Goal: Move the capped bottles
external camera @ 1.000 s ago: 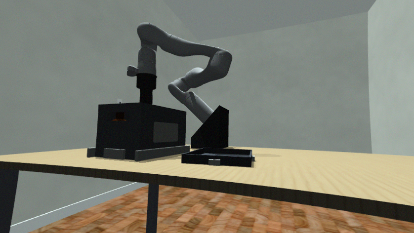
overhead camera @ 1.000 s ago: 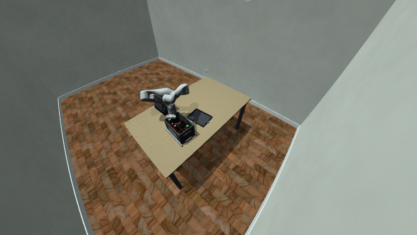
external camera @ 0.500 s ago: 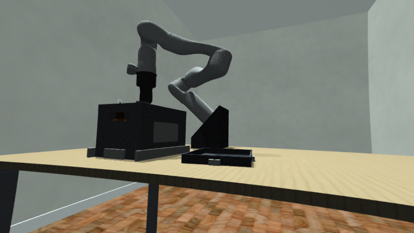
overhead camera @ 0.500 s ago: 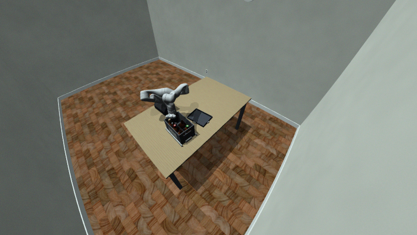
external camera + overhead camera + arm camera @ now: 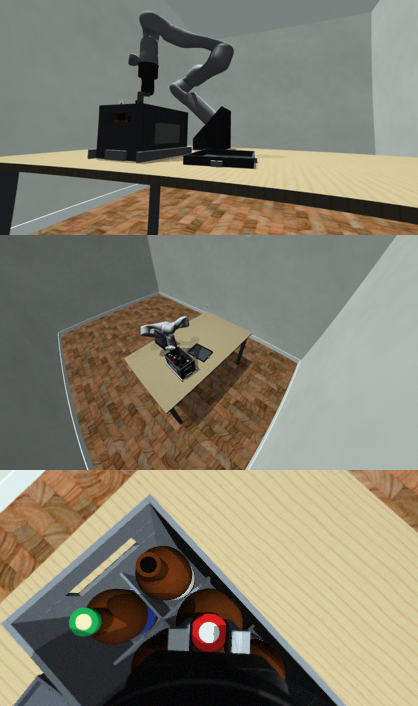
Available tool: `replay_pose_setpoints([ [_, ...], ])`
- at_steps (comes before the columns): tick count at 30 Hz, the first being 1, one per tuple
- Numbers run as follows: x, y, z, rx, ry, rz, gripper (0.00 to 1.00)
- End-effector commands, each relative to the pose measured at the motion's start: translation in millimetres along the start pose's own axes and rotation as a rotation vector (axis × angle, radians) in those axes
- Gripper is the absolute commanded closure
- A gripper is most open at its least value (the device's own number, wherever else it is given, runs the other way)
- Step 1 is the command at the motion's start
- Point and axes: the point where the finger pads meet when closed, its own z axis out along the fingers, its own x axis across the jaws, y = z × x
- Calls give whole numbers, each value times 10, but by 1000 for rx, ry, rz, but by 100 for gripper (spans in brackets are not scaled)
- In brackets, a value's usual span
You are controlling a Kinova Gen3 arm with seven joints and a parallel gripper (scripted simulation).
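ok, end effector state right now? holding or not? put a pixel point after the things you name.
End effector (image 5: 145, 93) (image 5: 209, 630): closed on the red-capped bottle (image 5: 209, 632), gripped at its neck, just under the cap.

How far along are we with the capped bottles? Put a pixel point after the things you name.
Nothing is delivered: the tray (image 5: 200, 352) (image 5: 234, 166) holds no bottle. In hand, the gripper (image 5: 174, 354) (image 5: 209, 630) is shut on the red-capped bottle (image 5: 215, 604), lifted partway but not clear of the crate (image 5: 187, 373) (image 5: 119, 137) (image 5: 187, 537). Left: set it upright on the tray, then move the green-capped bottle (image 5: 117, 615). I can't count other capped ones behind the gripper.
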Motion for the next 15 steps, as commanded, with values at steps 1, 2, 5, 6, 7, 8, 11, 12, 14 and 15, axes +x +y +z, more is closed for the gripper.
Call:
replay_pose_setpoints([
  [1,-3,10,-133,-1,-2,0,100],
  [2,-4,11,-167,-2,-2,0,100],
  [5,-6,15,-266,-3,-3,-1,100],
  [6,-7,16,-300,-3,-3,-1,100],
  [7,-8,18,-333,-3,-3,-1,100],
  [8,-9,19,-366,-3,-4,-1,100],
  [11,-11,23,-466,-4,-4,-2,100],
  [12,-11,23,-466,-4,-4,-2,100],
  [14,-7,3,-427,2,0,-10,100],
  [15,-7,5,-461,2,-1,-10,100],
])
